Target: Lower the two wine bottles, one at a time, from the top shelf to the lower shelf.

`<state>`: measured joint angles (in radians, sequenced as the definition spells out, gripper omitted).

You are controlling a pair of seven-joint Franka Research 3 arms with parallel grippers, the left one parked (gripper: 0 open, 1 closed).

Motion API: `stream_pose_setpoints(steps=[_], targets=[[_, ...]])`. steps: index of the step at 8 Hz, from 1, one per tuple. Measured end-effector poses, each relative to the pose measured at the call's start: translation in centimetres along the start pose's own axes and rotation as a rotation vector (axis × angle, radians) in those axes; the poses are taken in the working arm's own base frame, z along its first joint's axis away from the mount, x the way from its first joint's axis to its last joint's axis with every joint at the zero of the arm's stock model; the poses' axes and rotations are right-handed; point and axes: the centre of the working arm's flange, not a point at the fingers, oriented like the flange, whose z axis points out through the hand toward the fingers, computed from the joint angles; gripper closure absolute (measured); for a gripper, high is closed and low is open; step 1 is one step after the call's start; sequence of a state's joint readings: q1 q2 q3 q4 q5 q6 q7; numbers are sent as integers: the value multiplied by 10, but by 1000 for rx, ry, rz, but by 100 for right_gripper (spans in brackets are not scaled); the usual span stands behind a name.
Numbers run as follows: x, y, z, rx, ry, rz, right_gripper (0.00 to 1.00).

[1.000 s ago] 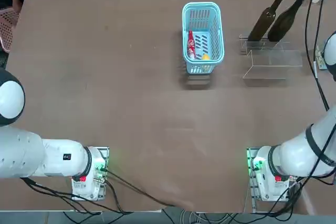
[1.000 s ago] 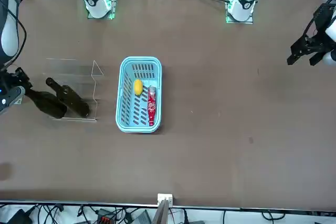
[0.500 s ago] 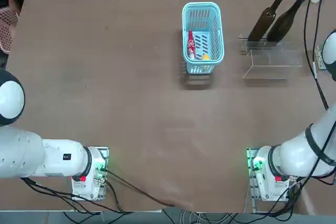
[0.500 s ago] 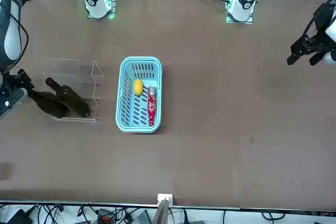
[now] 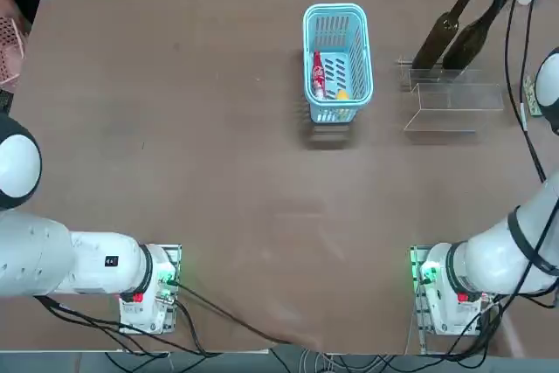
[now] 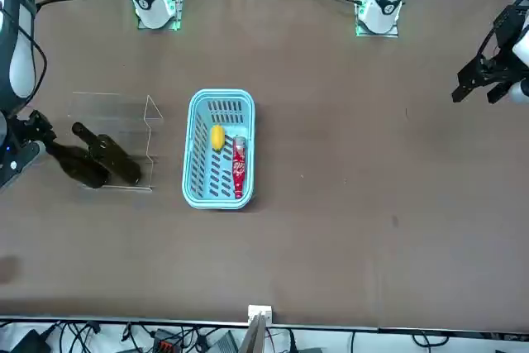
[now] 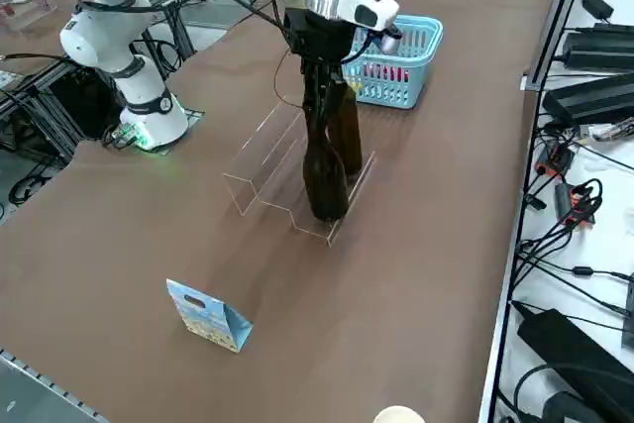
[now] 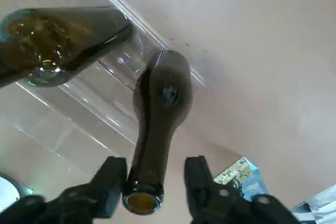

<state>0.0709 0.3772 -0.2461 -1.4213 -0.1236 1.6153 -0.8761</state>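
A brown table [image 5: 218, 172] carries a clear acrylic stepped rack near its far right corner. Both wine bottles stand upright on the lower shelf [image 7: 337, 200], along the rack's far edge: the broader bottle [image 7: 324, 170] and just beside it the slimmer bottle [image 7: 345, 131]. The top shelf [image 7: 263, 160] is bare. The right gripper [image 8: 149, 190] hangs over the broader bottle's mouth, its spread fingers [image 8: 107, 184] flanking the neck with a gap on one side. A light-blue basket [image 5: 337, 58] holding a red bottle [image 5: 319, 74] sits left of the rack. A small printed paper bag [image 7: 208, 316] stands nearer the table's right edge.
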Motion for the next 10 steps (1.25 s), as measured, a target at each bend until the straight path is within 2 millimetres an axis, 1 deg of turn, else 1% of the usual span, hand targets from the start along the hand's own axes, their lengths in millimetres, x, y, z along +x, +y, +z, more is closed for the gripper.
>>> stream_pose_setpoints(steps=[1,2,3,4,6,8,10], targets=[[-2,-1,-10,-12,16,2,8],[-7,-4,-28,-27,49,5,0],[-16,-9,-52,-39,98,15,0],[-30,-17,-79,-54,149,35,0],[-58,-39,-126,-67,214,83,0],[-72,-66,-155,-42,246,175,0],[-78,-91,-179,-5,277,302,0]])
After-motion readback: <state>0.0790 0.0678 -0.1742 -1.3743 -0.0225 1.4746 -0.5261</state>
